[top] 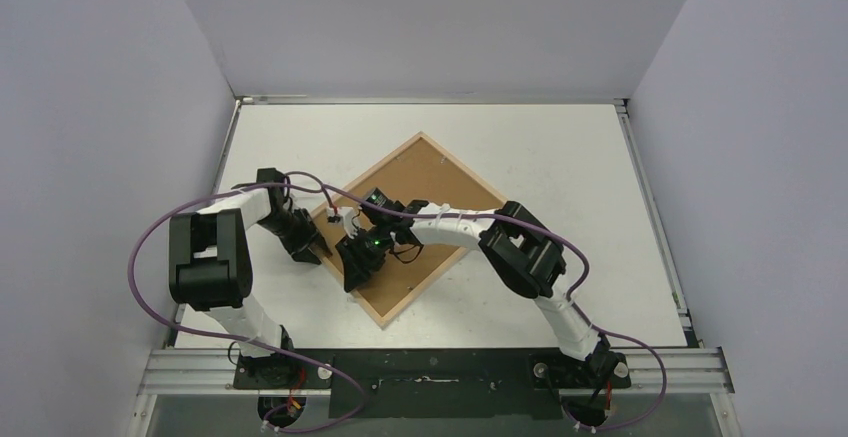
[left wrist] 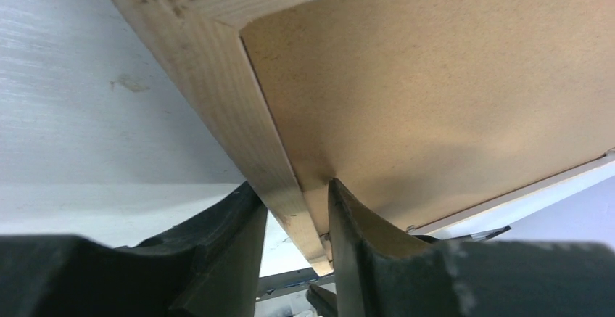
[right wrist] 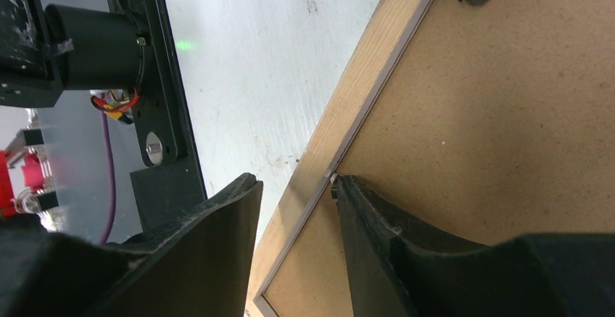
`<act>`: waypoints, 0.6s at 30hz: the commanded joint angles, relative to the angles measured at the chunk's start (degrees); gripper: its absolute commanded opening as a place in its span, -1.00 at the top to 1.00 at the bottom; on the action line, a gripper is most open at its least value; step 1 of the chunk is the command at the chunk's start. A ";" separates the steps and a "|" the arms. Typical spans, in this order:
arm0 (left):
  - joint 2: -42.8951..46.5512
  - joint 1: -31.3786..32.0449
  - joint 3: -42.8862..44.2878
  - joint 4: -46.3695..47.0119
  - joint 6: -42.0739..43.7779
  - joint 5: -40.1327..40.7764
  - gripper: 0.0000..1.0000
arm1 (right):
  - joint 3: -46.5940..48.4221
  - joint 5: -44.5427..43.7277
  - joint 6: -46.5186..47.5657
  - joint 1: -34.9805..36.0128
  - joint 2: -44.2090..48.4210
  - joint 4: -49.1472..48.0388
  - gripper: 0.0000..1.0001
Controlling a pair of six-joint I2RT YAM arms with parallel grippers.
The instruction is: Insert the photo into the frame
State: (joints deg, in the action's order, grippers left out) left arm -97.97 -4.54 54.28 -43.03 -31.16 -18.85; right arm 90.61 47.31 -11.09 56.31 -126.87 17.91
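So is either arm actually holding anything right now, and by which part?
The left gripper is opening around the frame's wooden edge near a corner. The right gripper straddles the same edge, jaws open.

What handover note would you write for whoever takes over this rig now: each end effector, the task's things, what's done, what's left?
Left end effector: partly open, straddling a rail of the light wood rectangular picture frame, which lies back up on the white table.
Right end effector: open, straddling that frame's edge.
Done: flat brown fibreboard backing panel sits in the frame.
Photo not visible, possibly beneath.
Left: confirm the photo, fasten the backing.
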 commanded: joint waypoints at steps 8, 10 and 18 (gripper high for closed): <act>7.19 0.32 11.72 4.55 2.17 1.93 -0.18 | -10.59 -7.20 -24.27 -5.45 7.65 -15.01 -0.06; 6.69 0.32 14.13 3.95 3.54 2.49 -0.21 | -13.12 -10.48 -28.39 -6.26 10.13 -17.34 -0.10; 1.29 0.23 21.45 7.29 12.15 1.88 -0.42 | -24.35 -38.09 -35.78 -7.23 28.88 -11.94 -0.33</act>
State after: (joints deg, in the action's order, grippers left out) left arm -93.82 -4.23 71.29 -38.68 -25.28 -17.04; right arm 68.36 28.71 -41.58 48.80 -109.86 1.96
